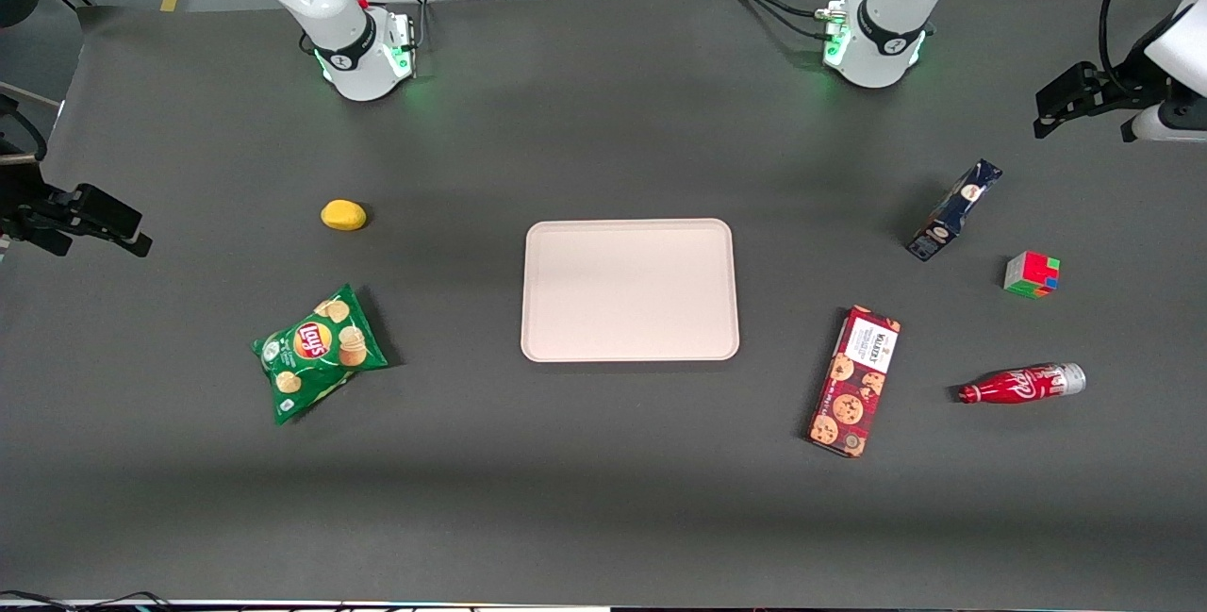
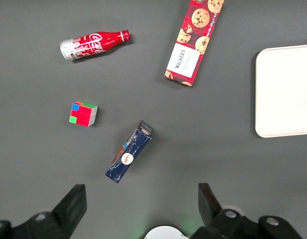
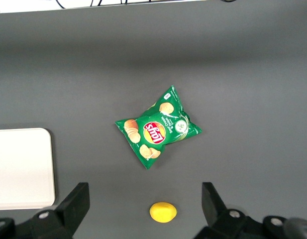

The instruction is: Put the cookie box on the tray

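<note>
The cookie box (image 1: pixel 954 209), a small navy-blue carton with a round cookie picture, lies on the table toward the working arm's end; it also shows in the left wrist view (image 2: pixel 129 158). The pale pinkish-beige tray (image 1: pixel 630 289) lies bare at the table's middle, and its edge shows in the left wrist view (image 2: pixel 285 92). My left gripper (image 1: pixel 1045 120) hangs high above the table, farther from the front camera than the cookie box and apart from it. In the left wrist view the gripper (image 2: pixel 141 201) is open and empty, with the box lying below and ahead of its fingers.
A longer red cookie box (image 1: pixel 854 381), a red cola bottle (image 1: pixel 1023 384) and a coloured cube (image 1: pixel 1032 273) lie near the cookie box. A green chips bag (image 1: pixel 318 352) and a yellow lemon (image 1: pixel 343 215) lie toward the parked arm's end.
</note>
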{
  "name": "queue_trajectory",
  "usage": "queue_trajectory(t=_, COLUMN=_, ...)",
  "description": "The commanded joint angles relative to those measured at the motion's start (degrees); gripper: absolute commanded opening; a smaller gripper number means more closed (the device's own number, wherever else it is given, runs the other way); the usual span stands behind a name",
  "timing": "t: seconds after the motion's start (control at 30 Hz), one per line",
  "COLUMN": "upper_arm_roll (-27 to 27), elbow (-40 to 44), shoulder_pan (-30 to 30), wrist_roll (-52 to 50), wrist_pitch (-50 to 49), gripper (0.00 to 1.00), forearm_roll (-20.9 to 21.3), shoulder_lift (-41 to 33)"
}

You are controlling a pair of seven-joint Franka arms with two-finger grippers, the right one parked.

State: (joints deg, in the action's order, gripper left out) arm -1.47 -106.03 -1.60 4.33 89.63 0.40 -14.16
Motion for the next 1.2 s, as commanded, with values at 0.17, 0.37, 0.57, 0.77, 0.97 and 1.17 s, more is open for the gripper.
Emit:
queue_trajectory(t=0.17, upper_arm_roll=-1.96, elbow=1.52, shoulder_pan=0.11, wrist_roll=9.62, wrist_pitch=-5.07, gripper=1.00, forearm_roll=3.20, shoulder_lift=-1.04)
queue_trajectory(t=0.37, upper_arm_roll=-4.68, elbow=-0.31, shoulder_pan=0.19, wrist_roll=20.17, wrist_pitch=-8.59, gripper=1.00, forearm_roll=4.26, shoulder_lift=-2.89)
queue_trajectory(t=0.57, upper_arm_roll=-5.12, elbow=-8.92, shoulder_pan=0.19, wrist_roll=28.35, wrist_pitch=-5.62, gripper=1.00, forearm_roll=4.26, shoulder_lift=-2.80)
queue_trajectory(t=0.77, upper_arm_roll=-5.12, elbow=-21.57, shoulder_pan=0.19, wrist_roll=30.47, wrist_pitch=5.80, gripper=1.00, forearm_roll=4.26, shoulder_lift=-2.98)
queue_trajectory(t=0.97, upper_arm_roll=-5.39, elbow=-29.66, shoulder_pan=0.19, wrist_roll=33.19, wrist_pitch=14.95, gripper=1.00, forearm_roll=4.26, shoulder_lift=-2.28)
queue_trajectory(t=1.17, upper_arm_roll=-8.81, elbow=-37.13, shoulder_pan=0.19, wrist_roll=37.23, wrist_pitch=24.70, gripper=1.00, forearm_roll=4.26, shoulder_lift=-1.84)
